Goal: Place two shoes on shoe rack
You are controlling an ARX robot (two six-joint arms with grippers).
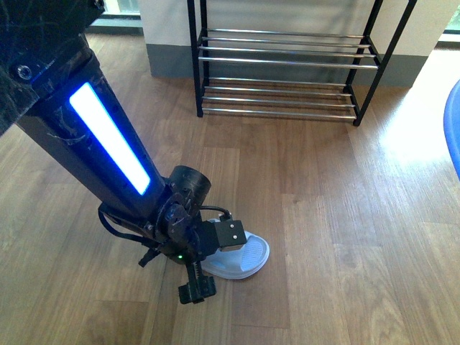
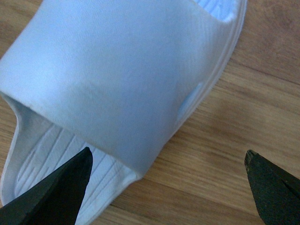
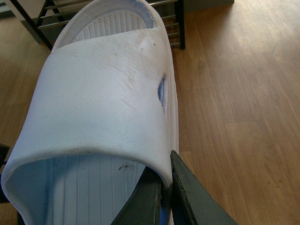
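Both shoes are pale blue-white slide sandals. One shoe (image 1: 244, 257) lies on the wood floor in front of me, and it fills the left wrist view (image 2: 117, 79). My left gripper (image 1: 205, 272) hangs just over it, open (image 2: 168, 187). One fingertip (image 2: 61, 187) is over the footbed and the other over bare floor. The second shoe (image 3: 103, 98) shows only in the right wrist view. My right gripper (image 3: 164, 192) is shut on the edge of its strap. The shoe rack (image 1: 287, 65) stands at the far wall, with its rods (image 3: 56, 18) behind the held shoe.
Wood plank floor (image 1: 345, 230) lies between the shoe and the rack. A blue rounded object (image 1: 453, 126) cuts into the right edge of the front view. The left arm with its lit blue strip (image 1: 108, 136) crosses the left half.
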